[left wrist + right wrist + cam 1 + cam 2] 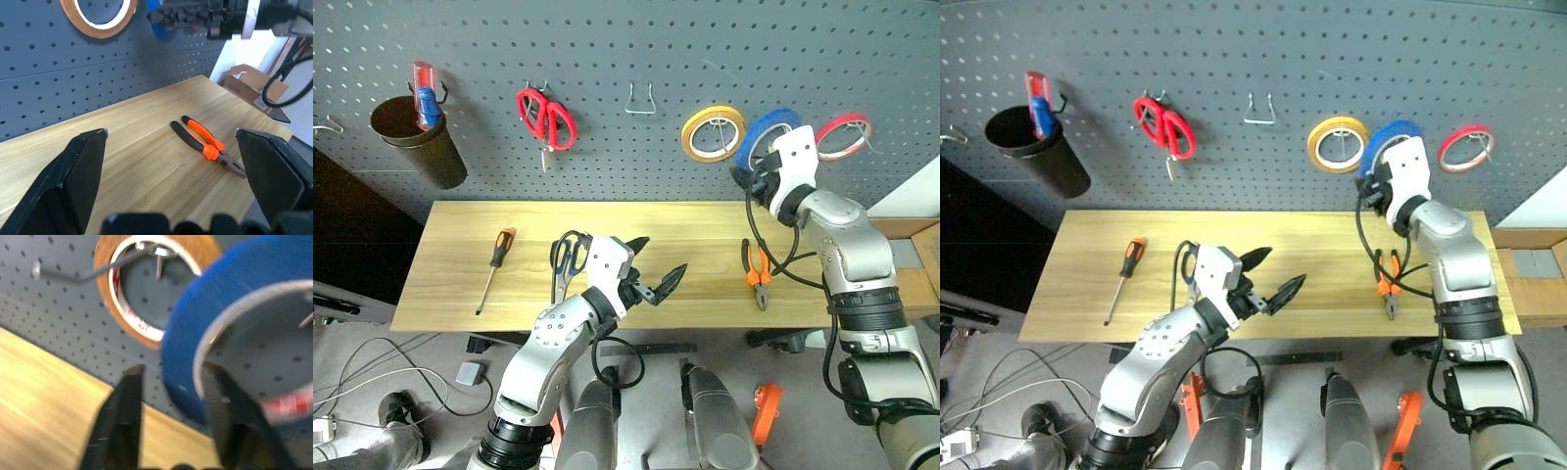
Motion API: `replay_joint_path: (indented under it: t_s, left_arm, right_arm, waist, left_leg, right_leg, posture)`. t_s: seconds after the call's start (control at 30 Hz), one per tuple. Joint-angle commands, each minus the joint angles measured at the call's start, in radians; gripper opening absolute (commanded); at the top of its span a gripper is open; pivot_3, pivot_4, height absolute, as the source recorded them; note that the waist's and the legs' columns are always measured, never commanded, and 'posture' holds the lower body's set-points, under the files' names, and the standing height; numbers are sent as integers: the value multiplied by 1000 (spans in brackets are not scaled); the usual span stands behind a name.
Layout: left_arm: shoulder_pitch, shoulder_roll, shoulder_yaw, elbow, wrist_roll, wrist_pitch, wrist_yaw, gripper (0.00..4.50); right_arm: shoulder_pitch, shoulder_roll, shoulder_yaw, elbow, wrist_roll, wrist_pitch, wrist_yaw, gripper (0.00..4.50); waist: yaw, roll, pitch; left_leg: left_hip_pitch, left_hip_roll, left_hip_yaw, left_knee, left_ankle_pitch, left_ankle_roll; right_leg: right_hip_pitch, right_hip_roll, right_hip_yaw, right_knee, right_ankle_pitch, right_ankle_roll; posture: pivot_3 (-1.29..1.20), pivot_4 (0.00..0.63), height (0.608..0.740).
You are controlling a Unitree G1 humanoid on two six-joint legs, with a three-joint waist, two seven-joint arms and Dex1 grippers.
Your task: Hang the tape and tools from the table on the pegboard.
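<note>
One pliers lengthwise across table, jaws nearward.

A long counter of light yellowish wood runs across the middle of the head view, its far edge against the dark pegboard wall. Three tools lie flat on it, well apart: a slim screwdriver with an orange-and-black handle at centre left, tip toward the near edge; dark-handled scissors just left of centre, partly hidden; and pliers with orange-and-black handles at centre right, their nose pointing to the near edge.
</note>
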Motion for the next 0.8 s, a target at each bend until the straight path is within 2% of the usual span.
replay_joint_path:
  t_s: [0.03,0.17,0.3,0.4,0.43,0.57,0.8]
  left_arm:
    - [-4,3,7,-28,0,-23,-3,4500]
    - [16,21,0,-39,-10,-10,-25,4500]
    - [63,77,-21,-53,-28,7,-89,4500]
    - [79,103,-34,-49,-45,22,-124,4500]
    - [82,106,-37,-49,-45,16,-129,4500]
    - [90,142,-90,-37,40,-63,-149,4500]
    - [111,129,-97,-56,63,-94,-128,4500]
  right_arm:
    - [57,-51,-33,-162,47,75,58,3052]
    - [174,-194,-71,-370,99,286,111,4405]
    - [376,-311,-120,-551,200,517,167,4458]
    - [470,-289,-115,-558,209,596,126,4458]
    - [465,-252,-110,-522,186,619,76,4458]
    - [341,-73,-112,-291,70,642,-146,4458]
    - [246,43,-129,-151,10,628,-251,4458]
  waist:
    - [0,0,0]
    - [2,1,-1]
    - [7,-1,-8]
    - [2,-1,-10]
    - [-2,-1,-10]
    - [-11,-2,-12]
    - [2,0,-18]
  left_leg:
    - [0,0,0,0,0,0]
    - [0,0,0,0,0,0]
    - [0,0,-1,-1,0,0]
    - [0,1,-1,0,0,0]
    - [0,1,0,0,0,0]
    - [2,2,3,1,3,4]
    - [1,3,6,1,5,5]
  right_leg:
    - [0,0,0,0,0,0]
    - [0,0,0,0,0,0]
    - [1,0,-1,-1,0,0]
    - [1,0,0,-1,-1,0]
    - [1,0,0,-2,-1,0]
    - [1,0,4,-3,1,0]
    - [1,-1,1,-3,7,0]
  posture:
    - [-102,306,740]
    - [-116,310,740]
    - [-135,309,740]
    - [-142,312,740]
    - [-142,312,740]
    - [-130,305,740]
    - [-122,298,740]
